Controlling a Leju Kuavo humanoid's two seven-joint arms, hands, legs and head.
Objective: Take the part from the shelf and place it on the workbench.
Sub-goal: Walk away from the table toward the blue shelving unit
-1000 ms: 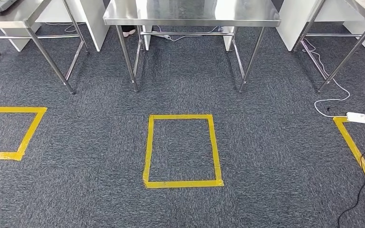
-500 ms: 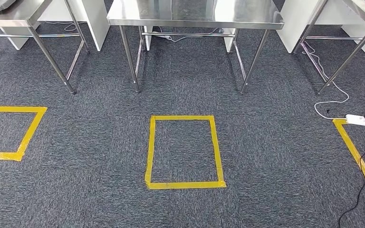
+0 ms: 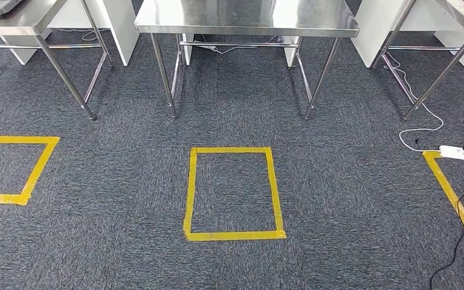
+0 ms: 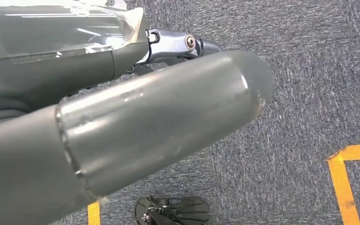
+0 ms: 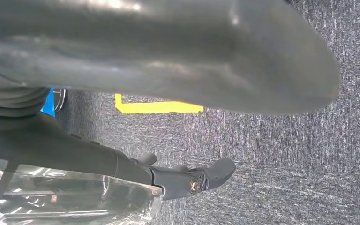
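While both arms hang over grey carpet (image 3: 338,193), the left hand (image 4: 136,126) and right hand (image 5: 168,56) look empty, perhaps loosely spread; steel workbench (image 3: 244,21) at twelve o'clock beyond a yellow tape rectangle (image 3: 234,192).

Open carpet (image 3: 338,199) lies ahead, marked by a yellow tape square (image 3: 234,192). Beyond it the steel bench (image 3: 244,17) stands on thin legs (image 3: 164,75). At right, a white cable (image 3: 420,124) and power strip (image 3: 455,151) lie on the floor.
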